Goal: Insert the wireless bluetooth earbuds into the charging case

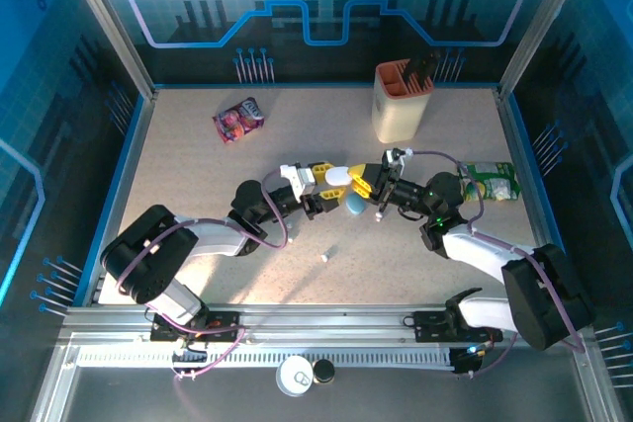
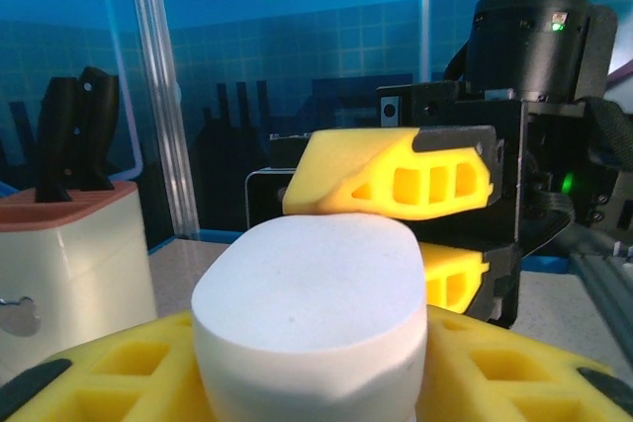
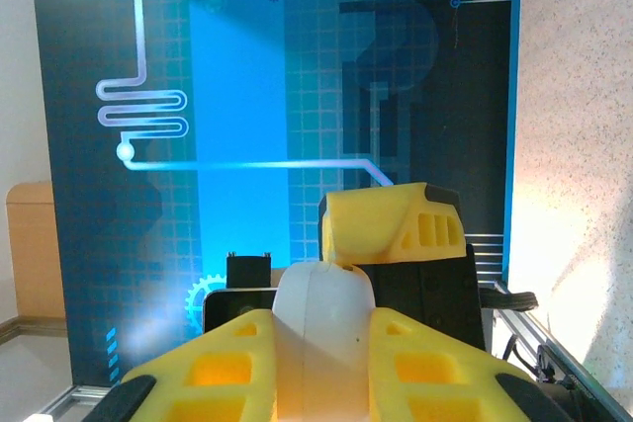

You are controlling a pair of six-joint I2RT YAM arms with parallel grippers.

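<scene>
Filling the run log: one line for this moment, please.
left gripper: part open around charging case | right gripper: shut on charging case | earbud: loose on table

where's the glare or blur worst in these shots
right wrist: glare washes out the table at the right; left wrist: the close white case looks soft, edges blurred; top external: evenly lit, dark shadow under the left arm

the top view looks down on the whole table [image 1: 198,165] from above and behind. the 2 wrist cameras face each other, close on the white case [image 2: 307,313] all 3 share.
</scene>
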